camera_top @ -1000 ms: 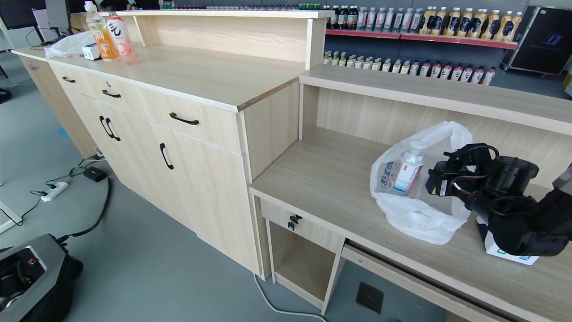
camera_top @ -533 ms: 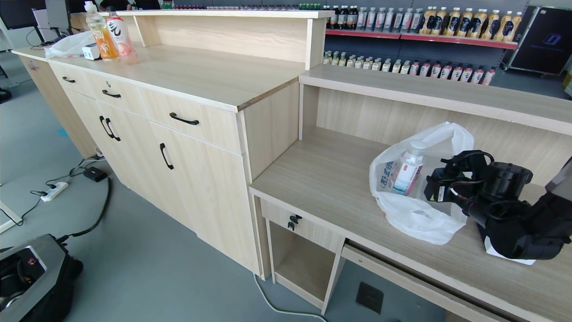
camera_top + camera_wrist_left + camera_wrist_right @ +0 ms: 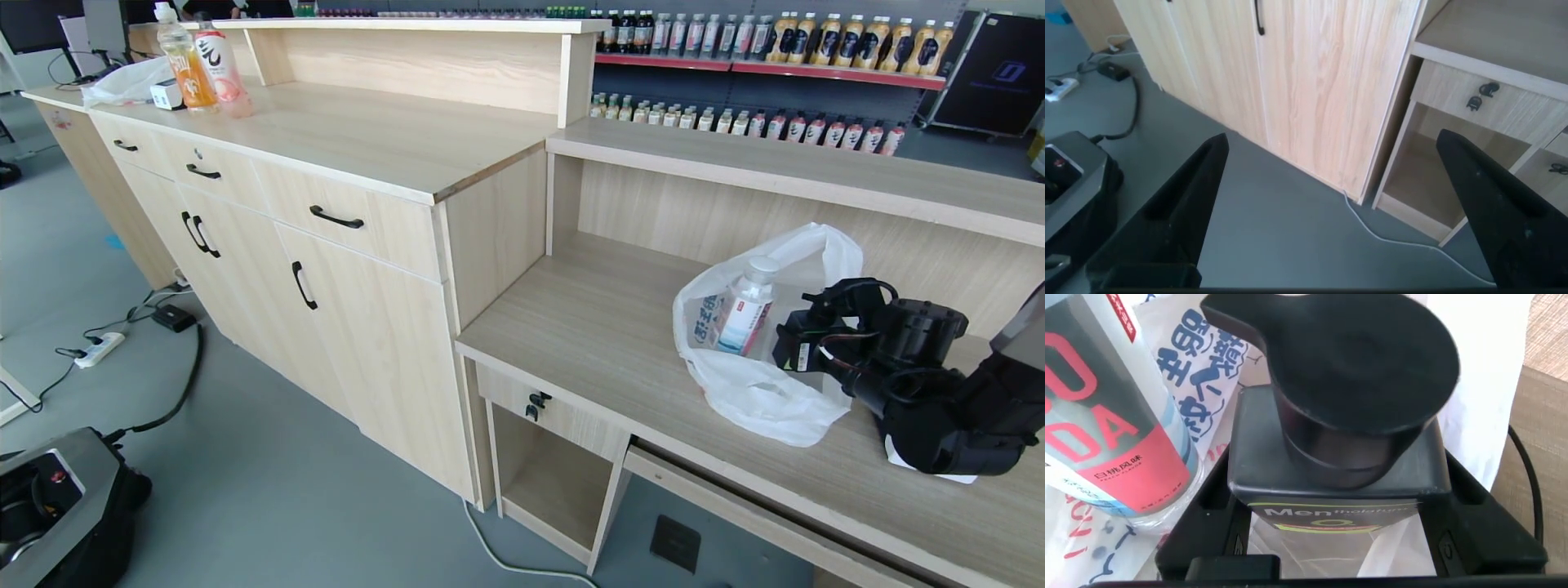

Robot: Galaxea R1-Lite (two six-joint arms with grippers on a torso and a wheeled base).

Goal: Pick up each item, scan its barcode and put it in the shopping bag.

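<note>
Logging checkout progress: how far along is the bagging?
Done: a clear bottle with a red-and-white label sits inside the white plastic shopping bag. In hand: the right gripper holds a dark grey bottle with a black cap at the bag's mouth. Left: releasing it inside.

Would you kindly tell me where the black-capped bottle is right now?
The black-capped bottle sits in the right gripper, at the head view's right, at the shopping bag's opening, beside the clear bottle inside it.
</note>
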